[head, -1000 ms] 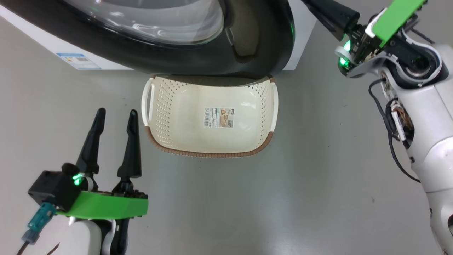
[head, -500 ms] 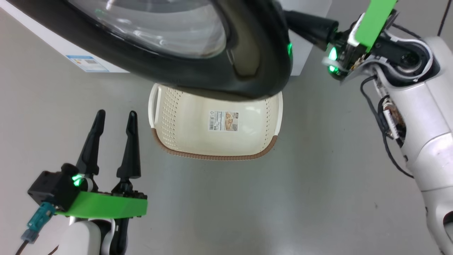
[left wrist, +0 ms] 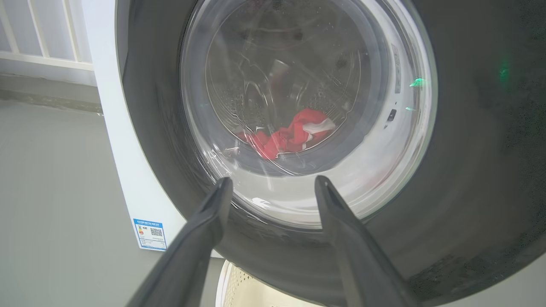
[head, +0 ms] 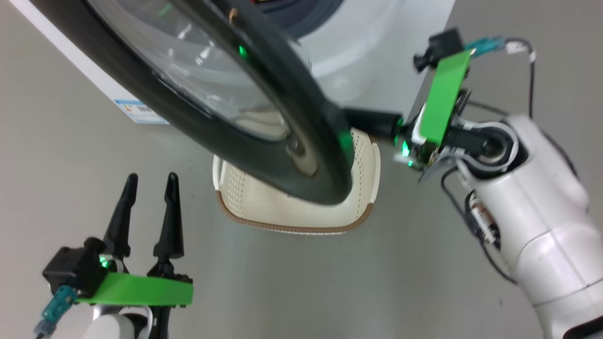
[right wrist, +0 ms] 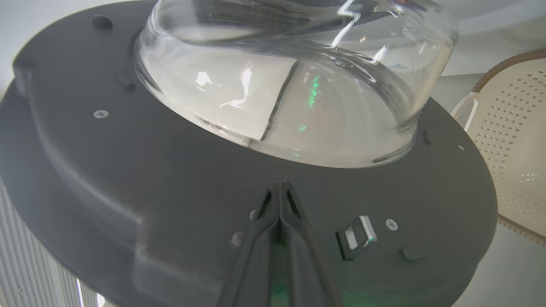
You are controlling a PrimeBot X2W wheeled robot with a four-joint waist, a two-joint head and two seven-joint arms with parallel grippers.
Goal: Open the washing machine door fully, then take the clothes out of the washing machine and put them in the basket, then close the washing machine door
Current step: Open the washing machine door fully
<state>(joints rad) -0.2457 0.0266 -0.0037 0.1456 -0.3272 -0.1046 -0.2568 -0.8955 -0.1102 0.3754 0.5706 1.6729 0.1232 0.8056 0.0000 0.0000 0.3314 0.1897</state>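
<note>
- We see the washing machine door (head: 301,108) slanting from upper left to lower right above the basket (head: 362,160).
- Right gripper (right wrist: 279,192) pinched together at its inner face.
- Left gripper (head: 151,176) apart, empty.

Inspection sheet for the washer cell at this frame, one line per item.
Surface: grey floor, bare around the basket.
Job's things: washing machine door partly open, overhanging the basket; clothes, red, inside the washing machine drum.
Clutter: nothing seen.
Grippers: left gripper open, holding nothing; right gripper shut, tips at the door's inner face beside the latch.
Cables: black cable loops along the right forearm.
Surroundings: white railing beyond the machine.
</note>
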